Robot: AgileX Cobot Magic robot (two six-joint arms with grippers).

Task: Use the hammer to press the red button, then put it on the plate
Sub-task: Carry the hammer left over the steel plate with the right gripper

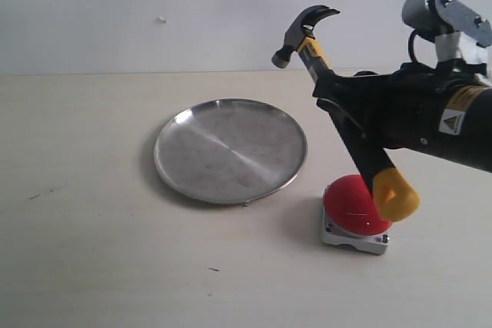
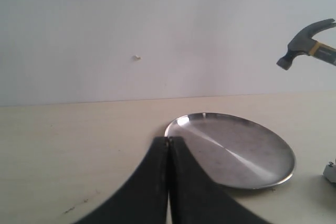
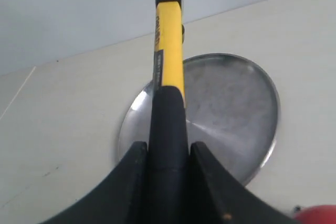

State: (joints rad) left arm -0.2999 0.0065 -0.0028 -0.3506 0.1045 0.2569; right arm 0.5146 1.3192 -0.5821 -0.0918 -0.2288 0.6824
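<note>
My right gripper holds the hammer, butt over the button.
Exterior: axis slants, head up toward the plate, yellow end at the button (contact unclear). Left wrist: left gripper closed tight, empty, plate ahead. Right wrist: jaws clamp the handle, plate beyond.

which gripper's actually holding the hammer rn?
The right gripper: its jaws clamp the black handle of the hammer, head raised. The left gripper is shut on nothing, with the plate ahead of it.
</note>
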